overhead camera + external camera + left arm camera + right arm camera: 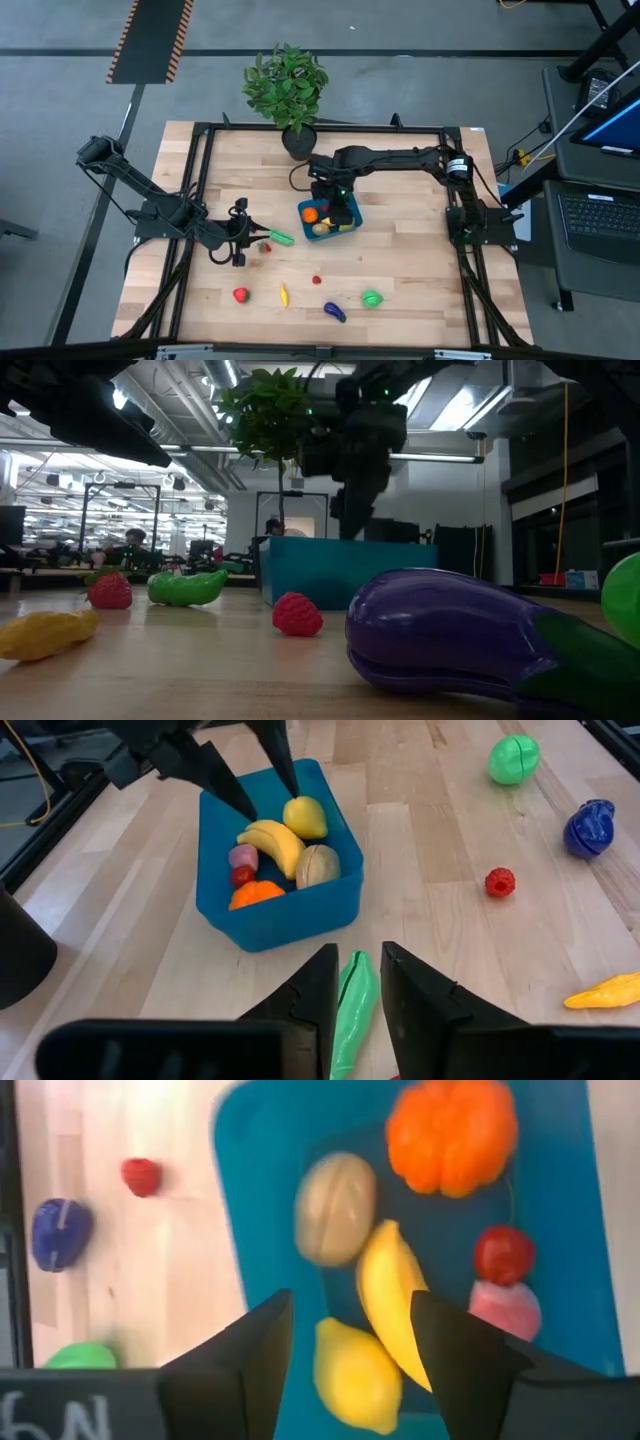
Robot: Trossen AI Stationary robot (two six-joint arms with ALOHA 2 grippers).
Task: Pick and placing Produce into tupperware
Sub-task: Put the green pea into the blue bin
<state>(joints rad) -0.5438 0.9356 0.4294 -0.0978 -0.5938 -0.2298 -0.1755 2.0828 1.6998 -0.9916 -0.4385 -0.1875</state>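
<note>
The teal tupperware point(345, 228) point(270, 915) holds an orange, a banana point(385, 1300), a lemon point(350, 1375), a tan piece and small red and pink pieces. My right gripper point(345, 1365) point(335, 195) hovers open above it, over the lemon and banana. My left gripper point(355, 985) point(243, 235) is slightly open and well above the wood near the table's left side, its fingers pointing toward a green pea pod point(352, 1005) point(281, 238) that lies flat on the wood. My left gripper comes at the pea pod slanting down from the table's left, its fingers toward the pod's near end point(350, 1030). The fingers do not touch it. The pod lies on the table.
Loose on the near part of the table are a strawberry point(240, 294), a yellow piece point(284, 295), a raspberry point(317, 280), a purple eggplant point(335, 312) and a green piece point(372, 298). A potted plant point(288, 85) stands at the far edge. Black frame rails point(195, 180) border the table.
</note>
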